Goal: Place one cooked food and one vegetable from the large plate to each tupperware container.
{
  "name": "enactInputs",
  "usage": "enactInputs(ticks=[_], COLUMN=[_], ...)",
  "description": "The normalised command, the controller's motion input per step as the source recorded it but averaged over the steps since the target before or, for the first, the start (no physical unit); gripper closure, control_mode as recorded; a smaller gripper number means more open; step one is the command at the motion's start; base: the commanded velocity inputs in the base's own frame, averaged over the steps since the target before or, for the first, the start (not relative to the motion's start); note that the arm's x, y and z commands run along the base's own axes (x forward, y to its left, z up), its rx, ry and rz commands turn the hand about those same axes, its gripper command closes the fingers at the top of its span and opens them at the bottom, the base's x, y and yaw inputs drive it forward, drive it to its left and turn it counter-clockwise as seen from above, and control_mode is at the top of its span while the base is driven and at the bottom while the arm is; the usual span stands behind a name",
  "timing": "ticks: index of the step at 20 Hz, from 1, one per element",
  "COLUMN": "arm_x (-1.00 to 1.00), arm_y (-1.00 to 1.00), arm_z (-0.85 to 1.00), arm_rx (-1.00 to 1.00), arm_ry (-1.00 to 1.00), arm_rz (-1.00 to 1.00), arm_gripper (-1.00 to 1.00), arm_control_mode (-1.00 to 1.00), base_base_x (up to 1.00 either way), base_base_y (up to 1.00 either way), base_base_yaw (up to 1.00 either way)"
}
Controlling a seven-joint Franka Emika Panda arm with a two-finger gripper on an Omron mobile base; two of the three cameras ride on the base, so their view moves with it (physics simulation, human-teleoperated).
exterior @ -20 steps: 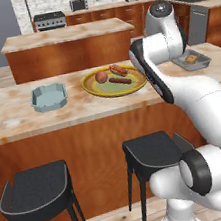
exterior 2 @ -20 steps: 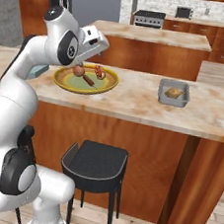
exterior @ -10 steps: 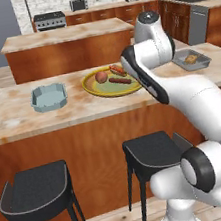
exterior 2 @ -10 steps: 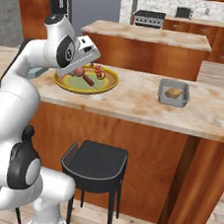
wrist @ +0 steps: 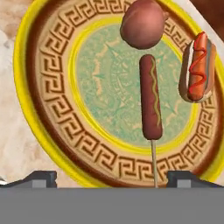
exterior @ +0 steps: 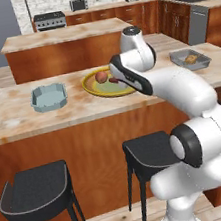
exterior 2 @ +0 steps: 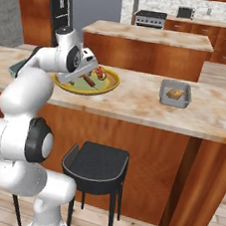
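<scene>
The large plate (wrist: 22, 87), yellow-rimmed with an olive-green centre, lies right under my hand. On it are a corn dog on a stick (wrist: 151, 103), a hot dog in a bun (wrist: 199, 72) and a round reddish-brown vegetable (wrist: 143, 24). My gripper (wrist: 113, 178) is open above the plate's near rim, with the stick's end between its fingertips (wrist: 41, 177) and nothing held. The pale blue-grey container (exterior: 48, 97) sits left of the plate (exterior: 91, 87). Right of it, the dark grey container (exterior: 190, 58) holds a brown food piece (exterior 2: 175, 93).
All three stand on a long marble-topped counter (exterior: 13, 123) with dark stools (exterior: 37, 192) below its front. A second island (exterior: 60, 37) lies behind. In the right base view my arm hides most of the blue-grey container.
My arm has reached forward over the large plate, and the hand has come down closer to it. The foods have not moved.
</scene>
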Motion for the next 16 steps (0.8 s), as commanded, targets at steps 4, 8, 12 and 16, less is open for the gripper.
enactInputs(ticks=[4, 8, 12, 16], arm_x=[0.69, 0.69, 0.31, 0.29], arm_y=[0.0, 0.0, -0.01, -0.09], arm_z=[-0.15, 0.0, -0.19, -0.37], arm_rx=[-0.03, 0.0, 0.0, 0.0], arm_ry=[0.36, 0.24, 0.25, 0.14], arm_rz=[0.0, 0.0, 0.0, 0.0], arm_gripper=[-1.0, -1.0, -1.0, -1.0], arm_control_mode=[-1.0, -1.0, -1.0, -1.0], base_base_x=[0.0, 0.0, 0.0, 0.0], base_base_y=[0.0, 0.0, 0.0, 0.0], base_base_yaw=[0.0, 0.0, 0.0, 0.0])
